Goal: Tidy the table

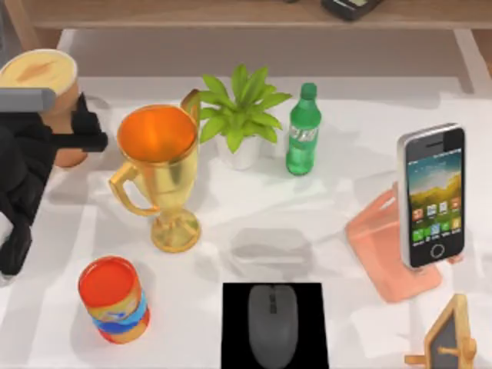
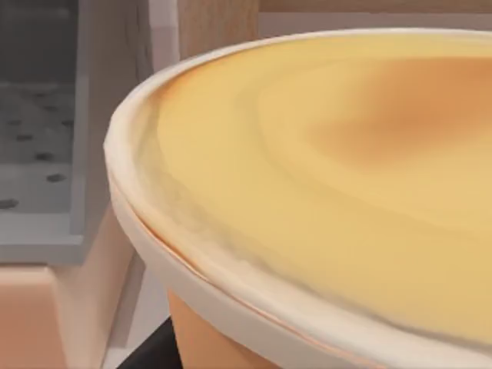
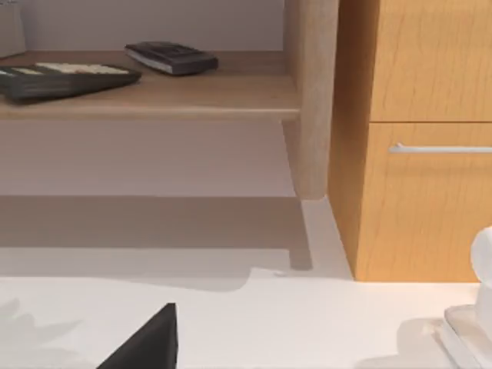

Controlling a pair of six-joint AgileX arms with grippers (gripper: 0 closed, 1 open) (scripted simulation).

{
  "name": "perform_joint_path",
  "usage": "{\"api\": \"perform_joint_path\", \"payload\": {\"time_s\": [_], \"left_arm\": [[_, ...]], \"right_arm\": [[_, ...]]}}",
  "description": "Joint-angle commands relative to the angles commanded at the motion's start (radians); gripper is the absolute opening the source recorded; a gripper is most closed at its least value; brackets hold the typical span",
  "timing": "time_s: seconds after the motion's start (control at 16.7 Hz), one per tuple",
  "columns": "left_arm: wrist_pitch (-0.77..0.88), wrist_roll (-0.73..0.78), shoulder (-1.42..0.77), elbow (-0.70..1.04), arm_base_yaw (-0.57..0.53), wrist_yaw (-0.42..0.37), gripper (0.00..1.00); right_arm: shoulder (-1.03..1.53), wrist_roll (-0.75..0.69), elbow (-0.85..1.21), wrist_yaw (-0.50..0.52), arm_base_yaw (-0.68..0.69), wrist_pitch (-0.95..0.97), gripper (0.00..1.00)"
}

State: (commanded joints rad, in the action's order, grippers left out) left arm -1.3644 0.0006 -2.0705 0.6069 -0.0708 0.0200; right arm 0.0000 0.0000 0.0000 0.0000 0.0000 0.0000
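Left claw (image 1: 91, 127): black, matte, at the far left of the table, reaching sideways toward the top view's right from a black arm that rises along the left edge. Its fingers lie against the side of a tan paper cup with a cream rolled rim and a pale yellow-orange top (image 1: 37, 73); whether they clamp the cup or merely flank it I cannot tell. The left wrist view sits very close over that same cup (image 2: 323, 177): smooth, gently dished yellow surface, thick off-white lip, orange wall below.

Just right of the claw stands a glossy gold metal trophy cup with two curled handles, an orange interior and a round foot (image 1: 160, 173). Behind it to the right, a small green leafy plant in a white pot (image 1: 242, 115), then a green plastic soda bottle with a green cap (image 1: 303, 131), upright. Near the front left: a red and blue cylindrical can with an orange top (image 1: 114, 300). Front centre: a grey matte computer mouse (image 1: 271, 323) on a square black mat (image 1: 234, 330). At right: a silver-edged smartphone with a lit screen (image 1: 432, 196) propped on a salmon-pink stand (image 1: 380, 246); at the front right corner, a small wooden-framed chalkboard easel (image 1: 452, 334).

The large flat white matte table (image 1: 338, 200) carries all of these, smooth and lightly shadowed.

The right wrist view faces a brown wooden shelf board (image 3: 154, 92) bearing two dark flat devices, beside an orange wood cabinet with a silver bar handle (image 3: 427, 146).
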Motion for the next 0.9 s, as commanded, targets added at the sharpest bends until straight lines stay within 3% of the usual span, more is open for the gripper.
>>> {"api": "perform_joint_path", "payload": {"time_s": [0.54, 0.9], "left_arm": [[0.000, -0.006, 0.095, 0.060, -0.054, 0.007, 0.00], [0.149, -0.020, 0.240, 0.177, -0.171, 0.036, 0.00]], "right_arm": [[0.000, 0.000, 0.000, 0.000, 0.000, 0.000, 1.00], [0.000, 0.000, 0.000, 0.000, 0.000, 0.000, 1.00]]}}
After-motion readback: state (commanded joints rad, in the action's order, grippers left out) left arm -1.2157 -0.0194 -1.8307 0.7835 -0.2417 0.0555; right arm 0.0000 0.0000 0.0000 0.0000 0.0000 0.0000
